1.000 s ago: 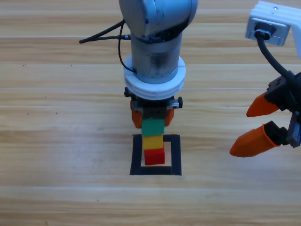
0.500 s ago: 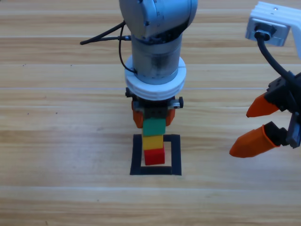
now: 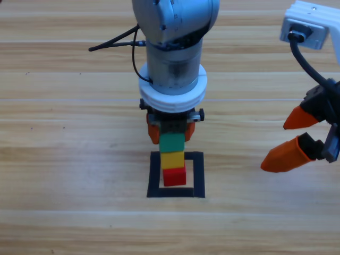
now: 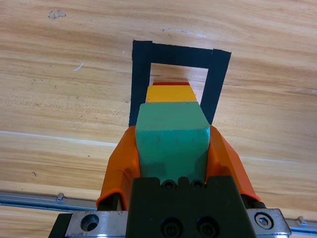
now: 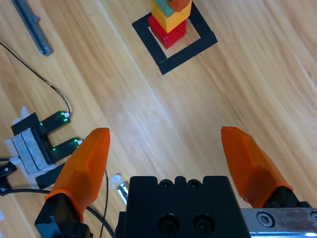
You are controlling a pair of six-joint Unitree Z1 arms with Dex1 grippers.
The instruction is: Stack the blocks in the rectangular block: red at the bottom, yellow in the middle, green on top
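Observation:
The red block point(image 3: 174, 176) stands inside the black tape rectangle point(image 3: 197, 175). The yellow block point(image 3: 172, 159) rests on it, and the green block point(image 3: 172, 142) tops the stack. My left gripper point(image 3: 171, 135) comes down from above, its orange jaws pressed to both sides of the green block point(image 4: 172, 141). The left wrist view looks along the stack, with yellow point(image 4: 171, 93) and a sliver of red point(image 4: 171, 84) inside the rectangle point(image 4: 141, 74). At the right edge my right gripper point(image 3: 276, 146) hangs open and empty, far from the stack point(image 5: 168, 22).
A black cable point(image 3: 114, 41) sticks out to the left from the left arm. The right wrist view shows a metal rail point(image 5: 32, 25), a small black device with green lights point(image 5: 42, 144) and thin wires on the wood.
The left arm has shifted very slightly; the stack stands the same. The right gripper has edged a little to the right.

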